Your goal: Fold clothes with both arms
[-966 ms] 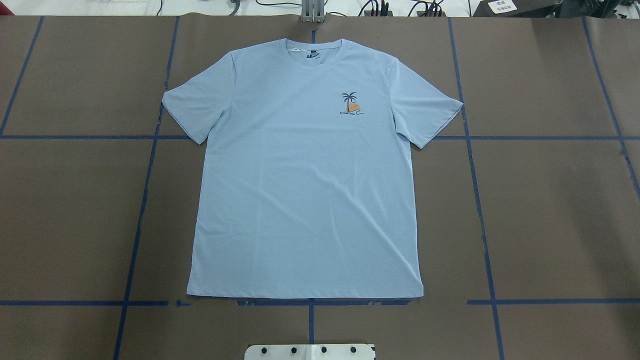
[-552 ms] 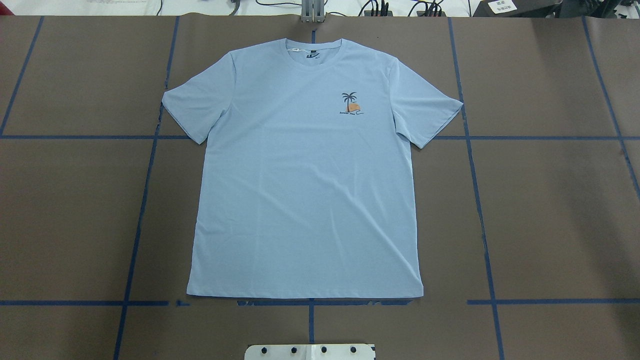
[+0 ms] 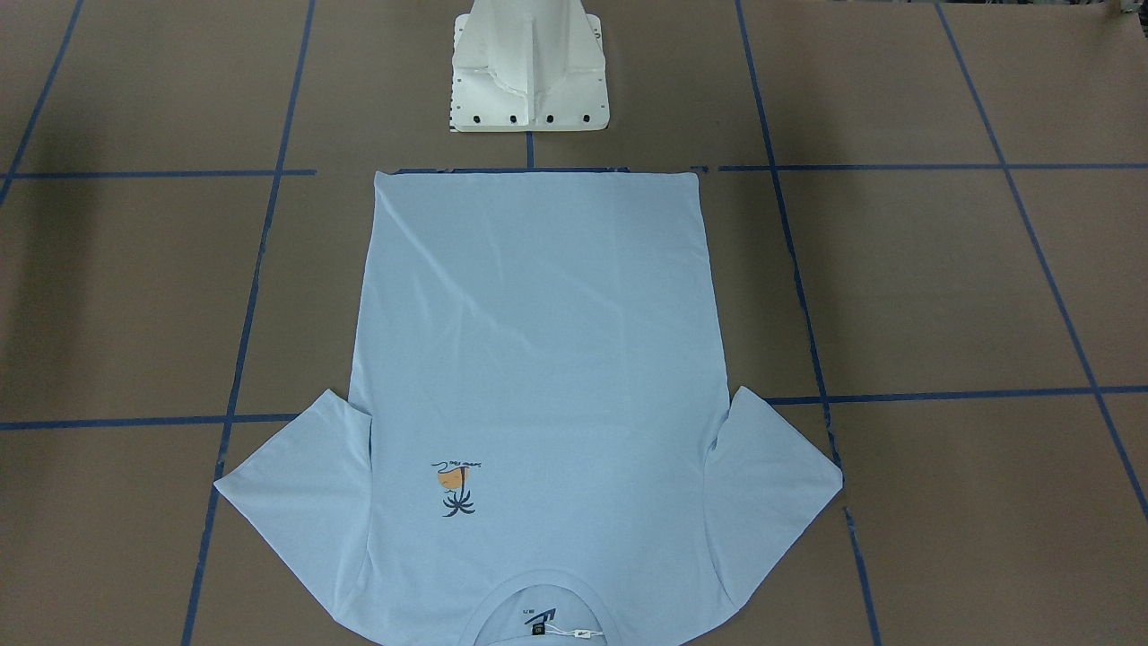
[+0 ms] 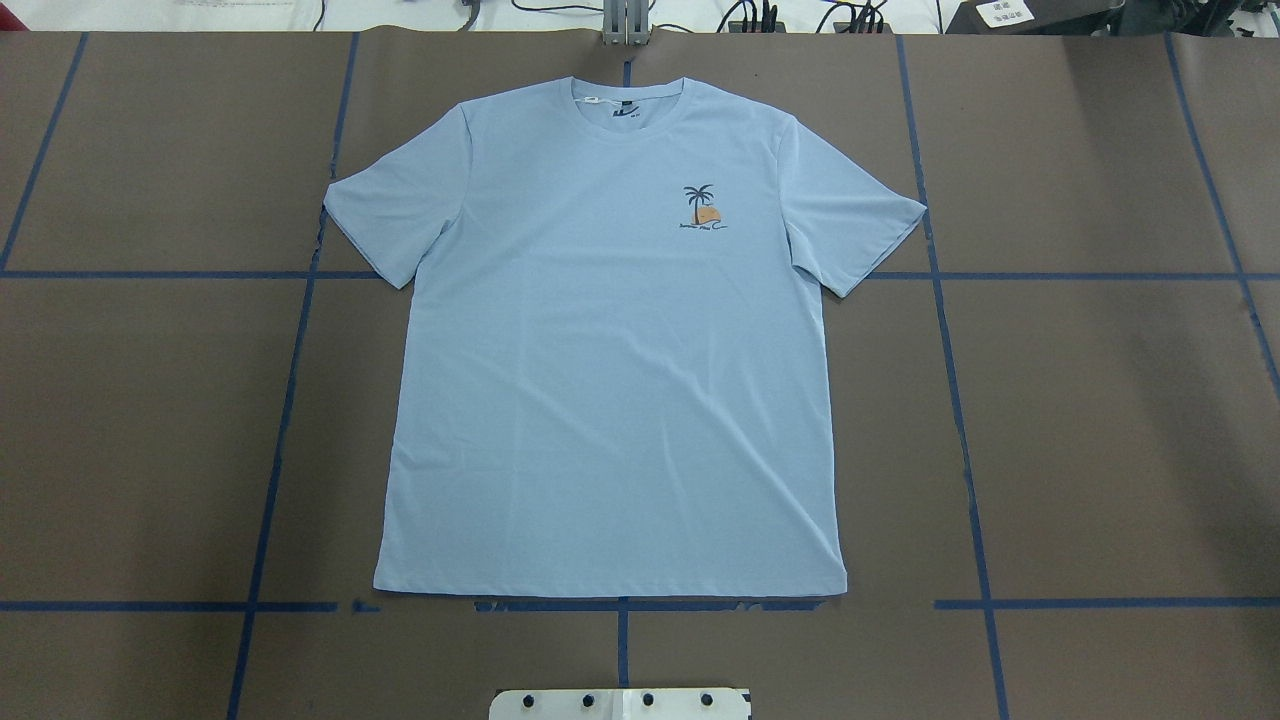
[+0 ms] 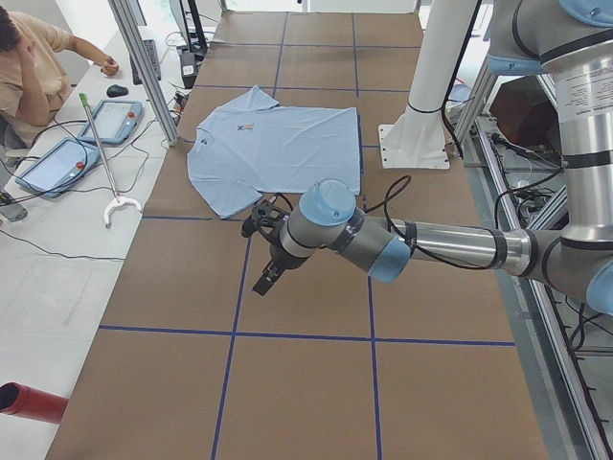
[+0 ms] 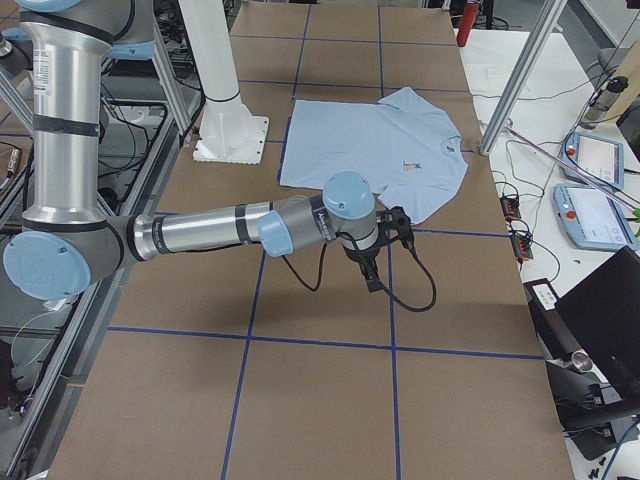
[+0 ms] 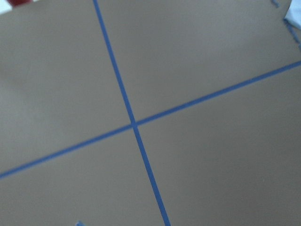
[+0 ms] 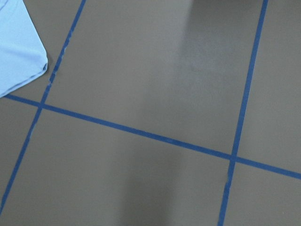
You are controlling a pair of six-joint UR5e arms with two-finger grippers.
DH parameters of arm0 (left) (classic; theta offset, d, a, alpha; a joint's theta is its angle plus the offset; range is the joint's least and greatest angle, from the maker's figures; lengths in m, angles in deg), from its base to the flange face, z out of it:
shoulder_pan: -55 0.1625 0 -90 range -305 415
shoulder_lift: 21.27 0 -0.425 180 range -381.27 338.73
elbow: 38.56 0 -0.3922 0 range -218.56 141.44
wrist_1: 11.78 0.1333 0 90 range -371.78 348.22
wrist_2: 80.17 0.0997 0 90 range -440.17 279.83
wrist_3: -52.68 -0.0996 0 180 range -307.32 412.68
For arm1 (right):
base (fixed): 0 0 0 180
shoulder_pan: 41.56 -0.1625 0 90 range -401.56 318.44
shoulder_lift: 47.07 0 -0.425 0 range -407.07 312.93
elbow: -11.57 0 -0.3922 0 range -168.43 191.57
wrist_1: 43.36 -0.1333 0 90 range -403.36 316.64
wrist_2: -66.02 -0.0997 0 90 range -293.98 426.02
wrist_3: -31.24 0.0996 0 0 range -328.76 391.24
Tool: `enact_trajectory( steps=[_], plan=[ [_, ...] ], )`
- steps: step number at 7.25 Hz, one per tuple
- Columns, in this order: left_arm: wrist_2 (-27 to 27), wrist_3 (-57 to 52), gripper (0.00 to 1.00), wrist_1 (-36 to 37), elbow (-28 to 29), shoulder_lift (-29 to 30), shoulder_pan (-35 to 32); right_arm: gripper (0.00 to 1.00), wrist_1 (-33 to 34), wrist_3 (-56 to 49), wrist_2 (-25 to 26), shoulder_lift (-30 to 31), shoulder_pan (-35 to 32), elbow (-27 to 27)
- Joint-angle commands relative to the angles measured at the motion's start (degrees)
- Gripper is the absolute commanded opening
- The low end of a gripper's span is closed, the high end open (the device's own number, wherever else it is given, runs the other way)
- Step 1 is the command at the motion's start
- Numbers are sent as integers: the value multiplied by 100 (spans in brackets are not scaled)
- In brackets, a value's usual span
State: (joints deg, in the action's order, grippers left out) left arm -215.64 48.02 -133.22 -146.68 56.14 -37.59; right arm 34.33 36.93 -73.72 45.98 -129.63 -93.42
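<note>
Lying flat and print-up on the brown tape-lined counter (image 4: 1100, 400), the light blue short-sleeved fabric T-shirt (image 4: 610, 380) sits directly in front of the white metal pedestal base (image 3: 529, 81). Its hem (image 4: 610, 590) is just beside that base and its collar (image 4: 630, 100) is at the end farthest from it. Both sleeves (image 4: 385, 215) are spread.

Judgement: the cloth is light, soft and limp, not fragile, and will sag and drag when lifted. The best hold is probably a pinch at a sleeve edge and at the hem corner on the same side, one per arm.

The left claw (image 5: 263, 280) hangs over bare counter out to the base's left, near a sleeve but apart from it. The right claw (image 6: 372, 278) does likewise on the base's right. Neither touches the shirt. Both stand wide open.

Open counter lies to both sides of the base, ample for carrying a fold across. The collar end runs close to the counter's far edge.
</note>
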Motion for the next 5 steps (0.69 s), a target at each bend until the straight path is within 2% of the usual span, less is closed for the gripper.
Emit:
enact_trajectory(
  steps=[1,2,3,4,5],
  plan=[
    [-23,0,100,-398,64,99,4,100,-95,1044,-45,-532,175,137],
    [-23,0,100,-398,55,99,4,100,-357,1692,-36,-899,402,372],
    [-23,0,100,-398,20,99,4,100,-986,2447,121,-1137,770,653],
    [-23,0,100,-398,2,99,-5,99,-1836,3559,653,-1357,1348,969],
    [-32,-9,100,-398,2,99,4,98,-2489,4475,1563,-1551,2128,1215]
  ],
)
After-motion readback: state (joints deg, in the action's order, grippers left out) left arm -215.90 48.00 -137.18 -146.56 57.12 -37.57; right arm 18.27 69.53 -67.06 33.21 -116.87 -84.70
